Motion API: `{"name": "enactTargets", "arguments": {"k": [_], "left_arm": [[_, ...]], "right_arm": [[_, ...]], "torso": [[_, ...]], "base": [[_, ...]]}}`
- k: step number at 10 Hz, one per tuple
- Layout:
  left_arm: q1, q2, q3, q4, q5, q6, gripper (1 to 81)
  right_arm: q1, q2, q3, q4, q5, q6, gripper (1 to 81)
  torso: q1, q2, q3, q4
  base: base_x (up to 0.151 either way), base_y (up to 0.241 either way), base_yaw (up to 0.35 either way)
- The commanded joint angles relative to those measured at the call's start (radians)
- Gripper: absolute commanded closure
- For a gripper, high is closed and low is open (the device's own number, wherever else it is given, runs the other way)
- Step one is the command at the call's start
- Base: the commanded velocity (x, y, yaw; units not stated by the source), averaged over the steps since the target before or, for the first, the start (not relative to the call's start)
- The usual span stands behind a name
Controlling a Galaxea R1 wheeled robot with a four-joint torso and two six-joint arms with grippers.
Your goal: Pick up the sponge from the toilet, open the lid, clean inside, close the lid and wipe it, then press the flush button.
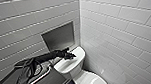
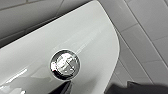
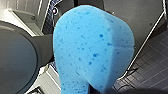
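Over the tank of the toilet [image 1: 73,63], the left hand [image 1: 70,56] hangs close above the flush button [image 2: 65,64]; whether it is spread or pressed together I cannot tell. That button looks hard and slick, faces straight up and is round, with no long axis, so a square push on its centre should suit. Meanwhile the right hand [image 3: 96,89] pinches the sponge [image 3: 92,47], soft and light, by its narrow end, its length running away from the grip.

Bathroom scene: a white toilet [image 1: 73,66] sits at lower centre of the frame, in a corner of white-tiled walls [image 1: 116,30], below a recessed niche [image 1: 58,37].
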Motion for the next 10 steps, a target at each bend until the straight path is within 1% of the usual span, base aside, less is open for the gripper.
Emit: {"name": "enactTargets", "arguments": {"k": [1, 3, 4, 5, 8, 10], "left_arm": [[-0.209, 0.013, -0.027, -0.008, 0.026, 0.003, 1.0], [-0.219, 0.030, -0.067, 0.001, 0.026, 0.005, 1.0], [-0.218, 0.045, -0.100, 0.012, 0.026, 0.005, 81.1], [-0.218, 0.056, -0.125, 0.021, 0.027, 0.005, 81.1], [-0.218, 0.064, -0.142, 0.021, 0.026, 0.003, 81.1], [-0.218, 0.085, -0.191, 0.033, 0.026, 0.005, 81.1]], "right_arm": [[0.007, -0.022, 0.025, 0.014, -0.073, 0.000, 81.1], [0.009, -0.017, 0.025, 0.014, -0.073, 0.000, 81.1], [0.009, -0.017, 0.027, 0.014, -0.073, 0.000, 81.1], [0.009, -0.017, 0.027, 0.014, -0.073, 0.000, 81.1], [0.010, -0.014, 0.027, 0.014, -0.073, 0.000, 81.1], [0.010, -0.011, 0.027, 0.014, -0.073, 0.000, 81.1]], "torso": [[0.000, 0.000, 0.000, 0.000], [0.000, 0.000, 0.000, 0.000], [0.000, 0.000, 0.000, 0.000], [0.000, 0.000, 0.000, 0.000], [0.000, 0.000, 0.000, 0.000], [0.000, 0.000, 0.000, 0.000]], "base": [[0.000, 0.000, 0.000], [0.000, 0.000, 0.000], [0.000, 0.000, 0.000], [0.000, 0.000, 0.000], [0.000, 0.000, 0.000], [0.000, 0.000, 0.000]]}}
